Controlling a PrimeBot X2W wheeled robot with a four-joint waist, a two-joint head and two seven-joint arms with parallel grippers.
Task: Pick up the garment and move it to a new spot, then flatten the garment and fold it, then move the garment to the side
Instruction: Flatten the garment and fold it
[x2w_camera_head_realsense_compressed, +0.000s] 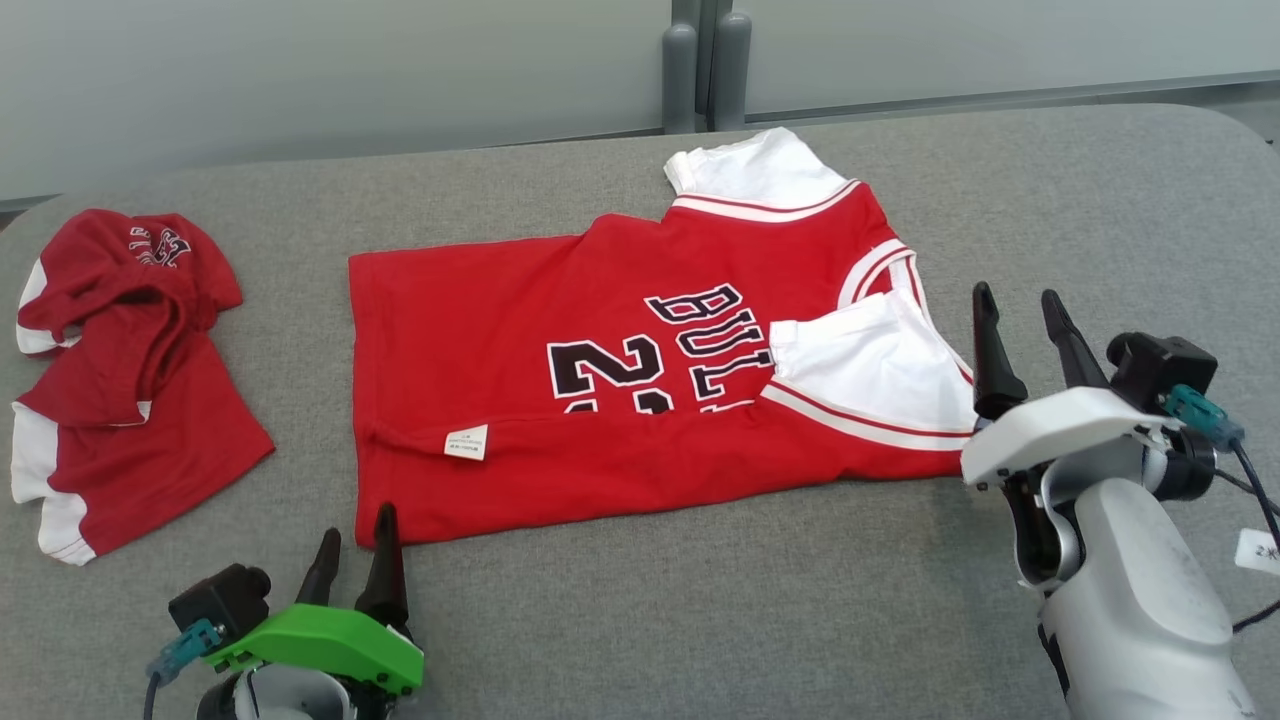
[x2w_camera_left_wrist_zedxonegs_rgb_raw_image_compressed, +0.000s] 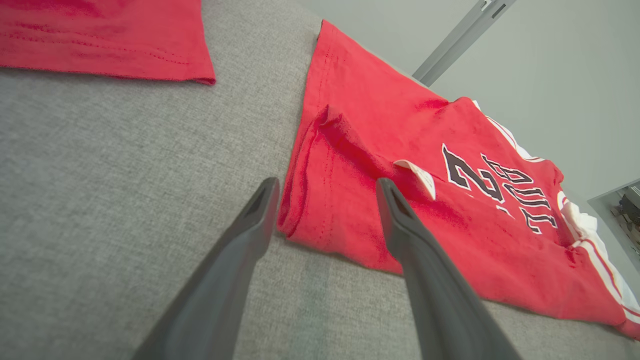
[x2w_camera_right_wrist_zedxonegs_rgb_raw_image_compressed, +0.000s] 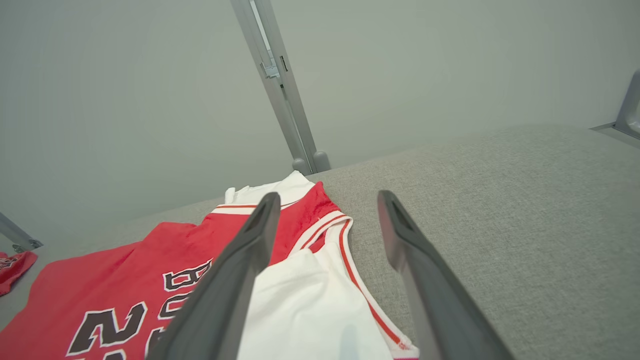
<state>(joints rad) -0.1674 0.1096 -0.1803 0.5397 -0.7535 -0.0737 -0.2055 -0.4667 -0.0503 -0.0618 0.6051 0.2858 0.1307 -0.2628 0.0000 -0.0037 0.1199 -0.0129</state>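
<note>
Jersey (x2w_camera_head_realsense_compressed: 500, 330) lies partly folded on grey table (x2w_camera_head_realsense_compressed: 700, 600); left hand (x2w_camera_head_realsense_compressed: 358, 523) and right hand (x2w_camera_head_realsense_compressed: 1017, 294) spread wide, empty

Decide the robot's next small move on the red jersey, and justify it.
Probably move the left gripper onto the near left corner of the jersey, at the hem, and grip it there: the near edge is already folded over, its label showing, and both pairs of jaws stand open, empty.

You have a crumpled red-and-white cloth heap (x2w_camera_head_realsense_compressed: 120, 380) ahead and to the left of your left gripper (x2w_camera_head_realsense_compressed: 357, 525), well apart from it, on the grey woven-fabric tabletop (x2w_camera_head_realsense_compressed: 700, 620). Far ahead of your right gripper (x2w_camera_head_realsense_compressed: 1017, 295), leftward, two rounded grey metal posts (x2w_camera_head_realsense_compressed: 705, 75) stand at the pale grey wall panels (x2w_camera_head_realsense_compressed: 300, 80).
</note>
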